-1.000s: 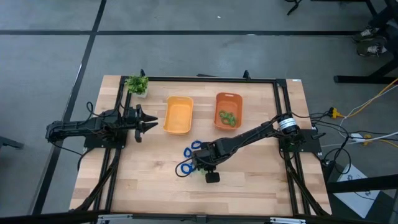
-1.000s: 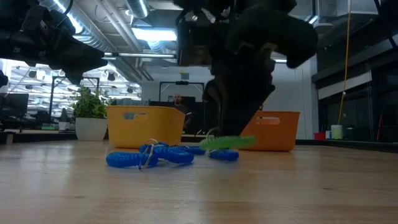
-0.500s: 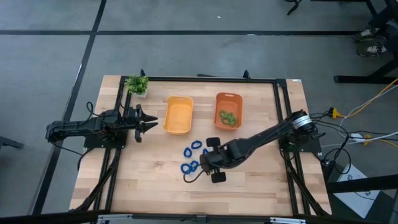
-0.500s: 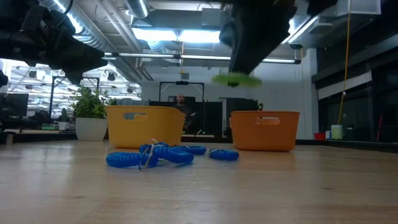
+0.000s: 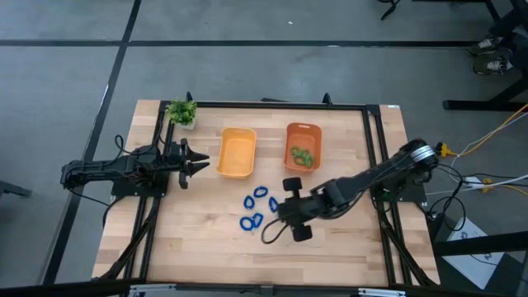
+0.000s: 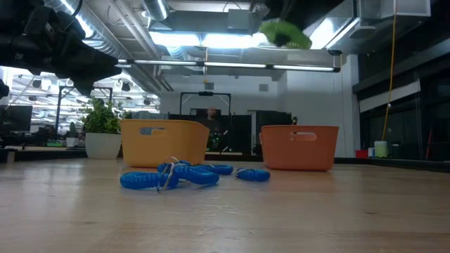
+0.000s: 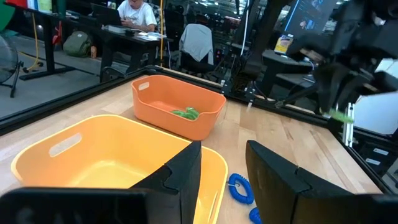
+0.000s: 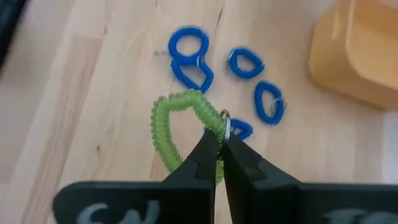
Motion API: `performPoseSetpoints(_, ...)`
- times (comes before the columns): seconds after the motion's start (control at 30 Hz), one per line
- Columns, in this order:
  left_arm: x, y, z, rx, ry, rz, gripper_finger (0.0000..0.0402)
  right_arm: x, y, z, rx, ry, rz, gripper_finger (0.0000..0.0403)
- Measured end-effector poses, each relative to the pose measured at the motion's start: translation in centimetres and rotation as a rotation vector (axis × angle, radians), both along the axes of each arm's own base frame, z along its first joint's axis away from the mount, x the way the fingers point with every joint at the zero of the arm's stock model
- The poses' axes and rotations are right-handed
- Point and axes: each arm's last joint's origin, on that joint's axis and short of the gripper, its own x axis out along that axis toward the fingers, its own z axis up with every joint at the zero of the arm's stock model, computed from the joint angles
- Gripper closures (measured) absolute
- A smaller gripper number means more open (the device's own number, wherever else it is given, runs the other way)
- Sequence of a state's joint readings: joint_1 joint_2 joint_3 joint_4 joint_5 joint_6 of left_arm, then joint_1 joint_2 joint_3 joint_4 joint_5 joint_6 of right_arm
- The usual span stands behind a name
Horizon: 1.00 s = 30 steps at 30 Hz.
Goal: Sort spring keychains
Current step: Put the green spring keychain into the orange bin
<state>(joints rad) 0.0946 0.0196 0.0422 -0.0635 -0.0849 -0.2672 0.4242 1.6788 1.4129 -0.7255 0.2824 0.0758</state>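
One green coil [image 8: 180, 127], clamped between the closed fingers of the right tool [image 8: 219, 149], hangs lifted clear of the tabletop [image 5: 198, 247]; the pinch sits at the small metal ring on the loop. Form: thin oval of springy plastic coil, ribbed, pale green, its long axis trailing away from the fingertips.

- Right tool, high view [image 5: 268, 233]: over the mid-front of the tabletop, just front-right of the blue group. The low view shows the green coil [image 6: 285, 32] raised well above both bins.
- Key relation: the orange bin [image 5: 303, 146], which already holds green coils [image 5: 303, 156], lies toward the back of the tabletop from the right tool, and slightly to the right. Judgement: the carry runs rearward, and the right arm is much the nearer to that bin.
- Blue coils [image 5: 257, 207]: a loose cluster of about five or six, flat on the wood, some touching, just left of the right tool, in front of the yellow bin. Bright blue, same ribbed oval form.
- Yellow bin [image 5: 237, 153]: rounded rectangular plastic tub, smooth walls, a handle slot in one end wall; looks empty in the left wrist view.
- Left tool [image 5: 200, 162]: waiting just left of the yellow bin, fingers apart, holding nothing.
- Plant [image 5: 181, 111]: small, leafy, potted, at the back-left corner.
- Tabletop: pale jointed wood planks, matte.
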Motion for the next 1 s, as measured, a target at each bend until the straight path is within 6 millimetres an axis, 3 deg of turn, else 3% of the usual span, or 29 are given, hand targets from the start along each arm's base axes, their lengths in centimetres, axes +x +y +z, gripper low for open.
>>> performPoseSetpoints(0.27,0.0,0.0,0.0,0.000,0.000,0.000,0.0279,-4.7,-3.5,2.0,0.040,-0.169,-0.028,0.0391)
performPoseSetpoints(0.43,0.0,0.0,0.0,0.000,0.000,0.000,0.0279,-6.6,-5.9,3.1,0.060,-0.245,-0.149,0.0391)
performPoseSetpoints(0.7,0.0,0.0,0.0,0.000,0.000,0.000,0.0279,-7.8,-8.3,3.8,0.083,-0.334,-0.352,0.0391)
performPoseSetpoints(1.0,0.0,0.0,0.0,0.000,0.000,0.000,0.0279,-8.3,-9.7,3.7,0.051,-0.427,-0.727,0.0386)
